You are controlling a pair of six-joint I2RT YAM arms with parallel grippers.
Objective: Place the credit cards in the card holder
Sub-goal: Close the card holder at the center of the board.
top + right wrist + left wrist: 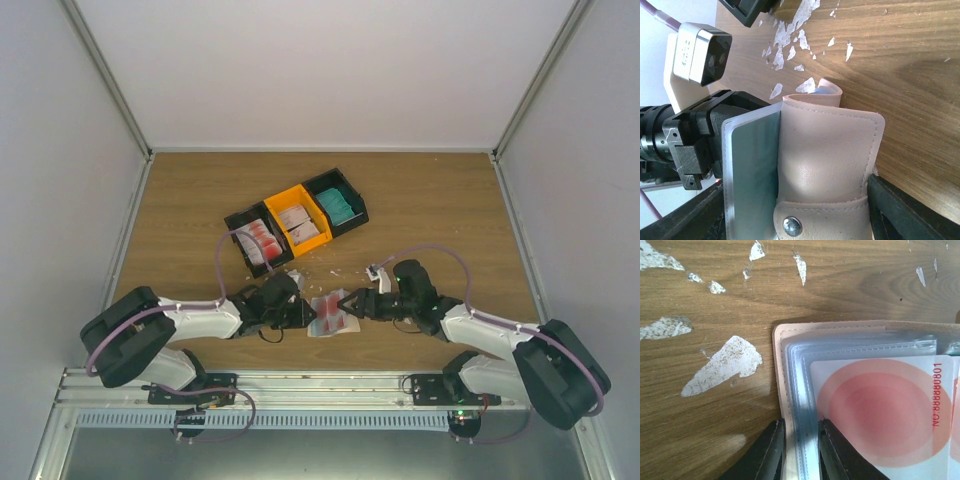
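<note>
The beige leather card holder with clear plastic sleeves lies open on the brown wooden table, at lower centre of the top view, between both arms. The left gripper pinches its edge, 2 black fingers pressed onto the beige cover and sleeves. 1 white card with a red disc sits inside a sleeve. The right gripper has its jaws spread, 1 at each side of the snap flap; whether they press it I cannot tell. White paint-like scraps dot the wood. Above centre, 3 joined plastic bins hold more cards, teal ones in the rightmost.
</note>
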